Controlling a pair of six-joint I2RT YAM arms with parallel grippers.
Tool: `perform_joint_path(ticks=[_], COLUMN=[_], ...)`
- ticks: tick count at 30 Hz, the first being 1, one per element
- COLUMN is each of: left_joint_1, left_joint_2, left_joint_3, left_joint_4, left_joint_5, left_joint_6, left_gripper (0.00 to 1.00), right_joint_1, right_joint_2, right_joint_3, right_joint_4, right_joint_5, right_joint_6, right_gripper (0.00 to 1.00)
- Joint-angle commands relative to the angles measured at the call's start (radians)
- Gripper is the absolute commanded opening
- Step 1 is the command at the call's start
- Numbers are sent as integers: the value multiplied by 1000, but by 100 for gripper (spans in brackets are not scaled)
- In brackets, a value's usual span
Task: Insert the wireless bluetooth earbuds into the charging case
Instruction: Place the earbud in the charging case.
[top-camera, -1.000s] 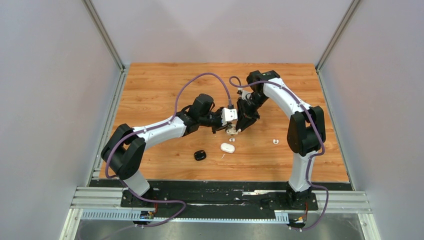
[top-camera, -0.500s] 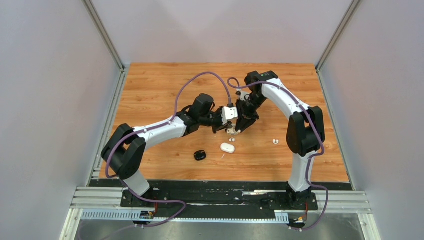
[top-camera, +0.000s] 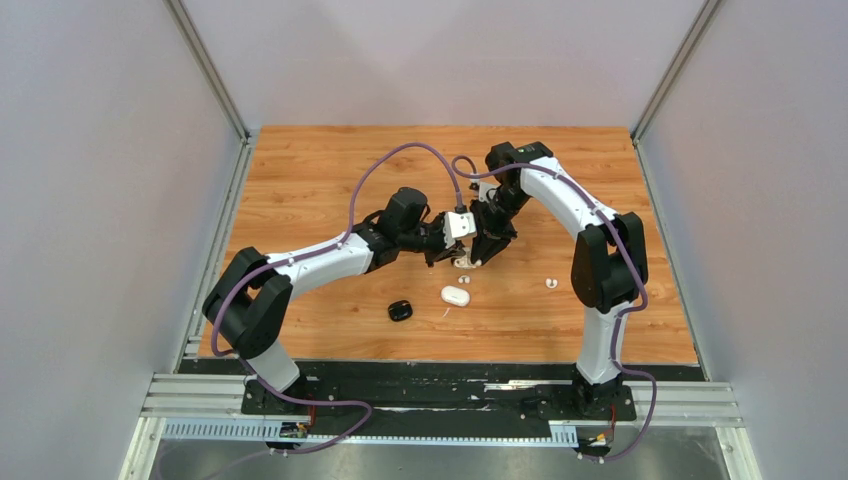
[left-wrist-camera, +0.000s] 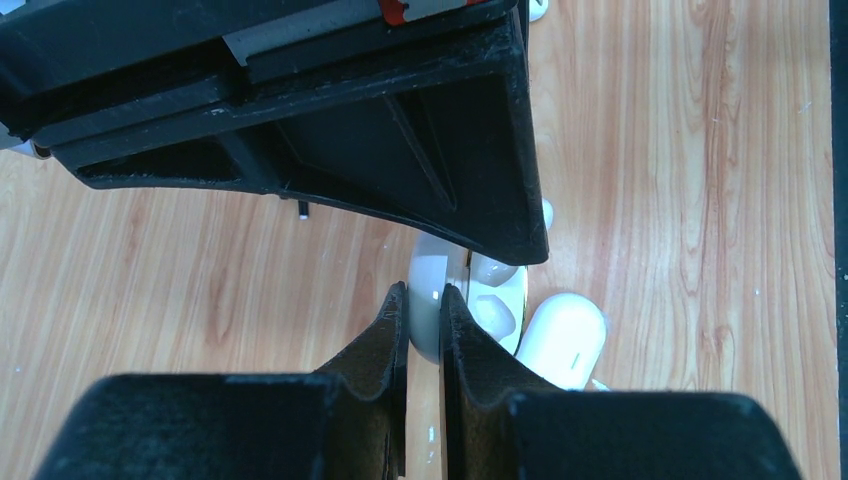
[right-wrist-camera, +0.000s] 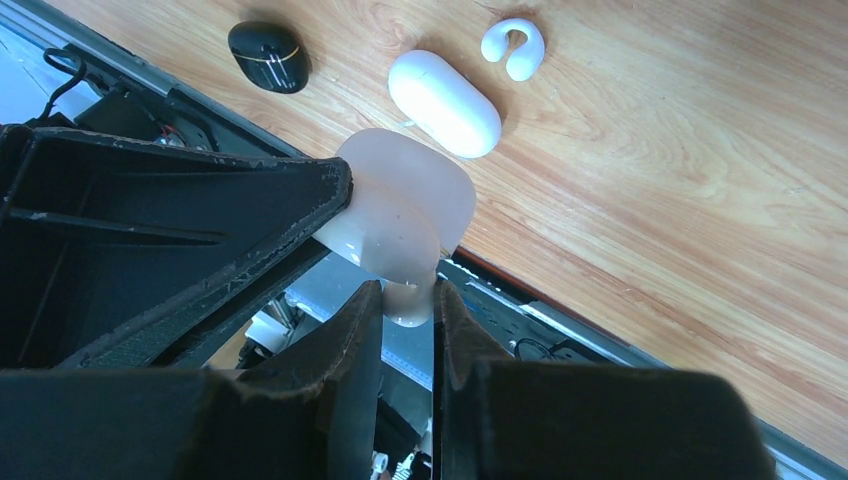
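Observation:
An open white charging case (left-wrist-camera: 495, 300) hangs above the table between both arms. My left gripper (left-wrist-camera: 425, 300) is shut on one half of it, and two empty wells show in the other half. My right gripper (right-wrist-camera: 408, 295) is shut on the case (right-wrist-camera: 405, 215) from the opposite side, pinching its lower edge. In the top view the two grippers meet at the case (top-camera: 463, 262) mid-table. One white earbud (right-wrist-camera: 513, 47) lies loose on the wood just below them, and another white earbud (top-camera: 551, 283) lies further right.
A closed white case (top-camera: 455, 295) and a closed black case (top-camera: 400, 310) lie on the wooden table (top-camera: 300, 200) in front of the grippers. Grey walls stand on three sides. The black base rail (top-camera: 440, 385) runs along the near edge.
The right arm's upper joints have shifted slightly to the left. Both grips on the case are unchanged, and the things on the table have not moved.

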Motion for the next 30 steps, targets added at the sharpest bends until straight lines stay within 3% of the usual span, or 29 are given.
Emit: perform_joint_path(ticks=[1, 8, 12, 30], left_joint_1=[-6, -8, -9, -11], left_joint_2=[-9, -2, 3, 50], left_joint_3=[30, 27, 25, 31], left_joint_4=[53, 55, 62, 83], left_joint_5=[40, 56, 56, 37], left_joint_6=[-23, -34, -48, -170], left_gripper=[0, 0, 0, 0], right_joint_1=[3, 6, 8, 38], right_joint_2=[6, 16, 22, 56], right_joint_3=[32, 59, 64, 82], right_joint_4=[8, 9, 6, 11], right_joint_5=[114, 170, 187, 283], right_joint_6=[13, 30, 31, 2], right_gripper=[0, 1, 12, 23])
